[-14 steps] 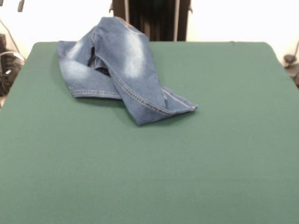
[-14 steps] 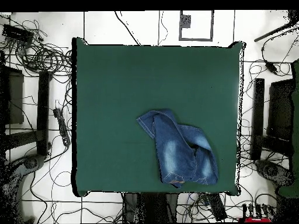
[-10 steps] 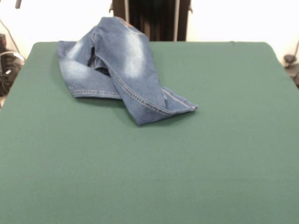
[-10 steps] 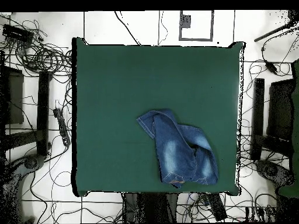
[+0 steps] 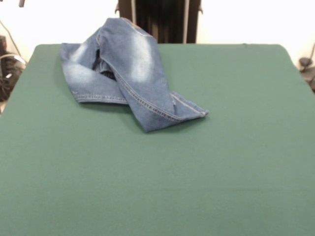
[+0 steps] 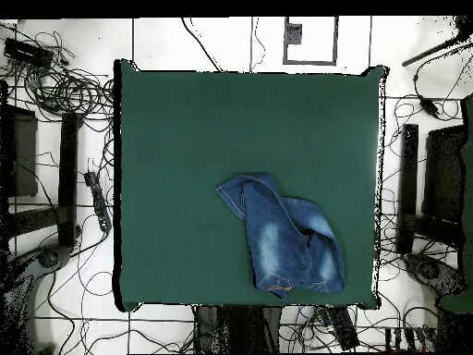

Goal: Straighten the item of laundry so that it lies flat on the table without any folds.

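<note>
Across the room's white tiled floor, cables surround the green table. Folded, bunched jeans lie near its robot-side edge, toward one corner. Pincer out of sight but for its fingertips; its state and relative positions cannot be told.

1. I see the jeans as blue denim cloth, matt, with faded pale patches and visible stitched seams.
2. I read the table as covered in dark green, felt-like cloth, matt and even.
</note>
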### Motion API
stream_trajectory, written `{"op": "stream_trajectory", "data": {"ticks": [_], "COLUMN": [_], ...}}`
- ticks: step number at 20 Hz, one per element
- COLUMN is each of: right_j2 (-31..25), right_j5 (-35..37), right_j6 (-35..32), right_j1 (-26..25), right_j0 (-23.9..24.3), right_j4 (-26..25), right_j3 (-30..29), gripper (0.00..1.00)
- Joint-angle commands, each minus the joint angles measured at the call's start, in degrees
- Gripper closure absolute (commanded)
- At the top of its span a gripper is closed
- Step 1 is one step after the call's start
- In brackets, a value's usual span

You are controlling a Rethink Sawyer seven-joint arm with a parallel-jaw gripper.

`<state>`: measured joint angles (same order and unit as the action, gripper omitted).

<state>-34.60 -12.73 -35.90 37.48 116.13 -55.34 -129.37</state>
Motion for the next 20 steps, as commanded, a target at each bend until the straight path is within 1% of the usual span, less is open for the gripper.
{"op": "stream_trajectory", "data": {"ticks": [1, 3, 8, 13, 17, 20], "right_j2": [3.9, 5.7, 12.6, 17.8, 19.4, 21.1], "right_j5": [-6.2, -7.9, -13.9, -19.4, -21.9, -26.0], "right_j6": [-14.2, -14.6, -14.3, -14.8, -16.0, -16.1], "right_j1": [0.0, -0.2, -0.8, -1.2, -5.0, -8.8], "right_j0": [-10.4, -12.3, -19.0, -25.2, -26.9, -27.8], "right_j4": [1.7, 2.5, 4.3, 7.7, 7.8, 7.1], "right_j3": [-2.2, -2.1, -2.0, -2.9, -1.8, -0.8], "gripper": [0.0, 0.0, 0.0, 0.0, 0.0, 0.0]}}
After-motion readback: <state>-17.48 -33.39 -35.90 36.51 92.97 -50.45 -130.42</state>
